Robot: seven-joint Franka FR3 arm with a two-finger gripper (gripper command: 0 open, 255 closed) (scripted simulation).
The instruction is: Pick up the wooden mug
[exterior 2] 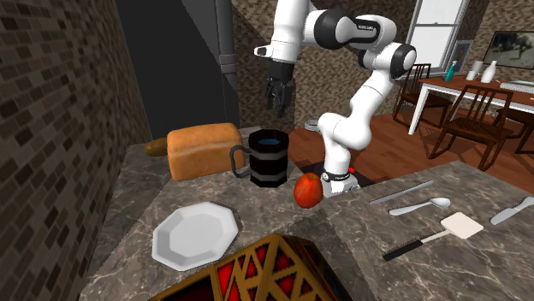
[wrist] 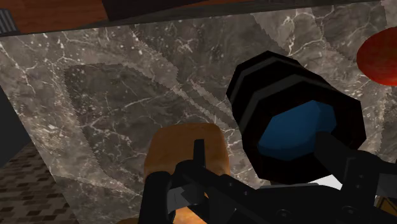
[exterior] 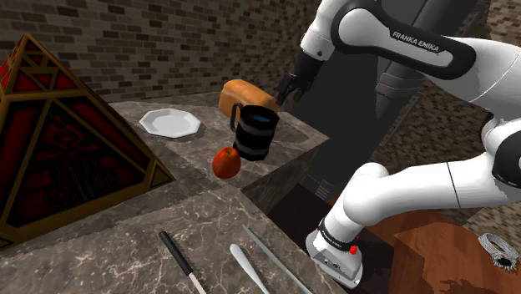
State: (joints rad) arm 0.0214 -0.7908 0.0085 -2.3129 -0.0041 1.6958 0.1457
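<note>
We are on the approach: our all-black two-finger gripper (exterior 2: pixel 275 101) hangs open and empty, above and slightly aside of the black banded mug (exterior 2: pixel 269 158), which stands upright on the grey marble counter (exterior 2: pixel 137 201) beside a brown loaf (exterior 2: pixel 204 150). Next we should centre over it, then lower.

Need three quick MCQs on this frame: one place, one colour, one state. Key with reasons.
1. The mug stands:
A) between loaf and apple
B) on the plate
C) among the utensils
2. Its inside is:
A) red
B) blue
C) white
3. The mug is:
A) tipped over
B) clamped in the jaws
C) upright on the counter, unheld

Key:
1A: the loaf is on one side, the apple on the other.
2B: blue shows inside the black wall.
3C: the gripper hangs higher up, jaws open, clear of it.
</note>
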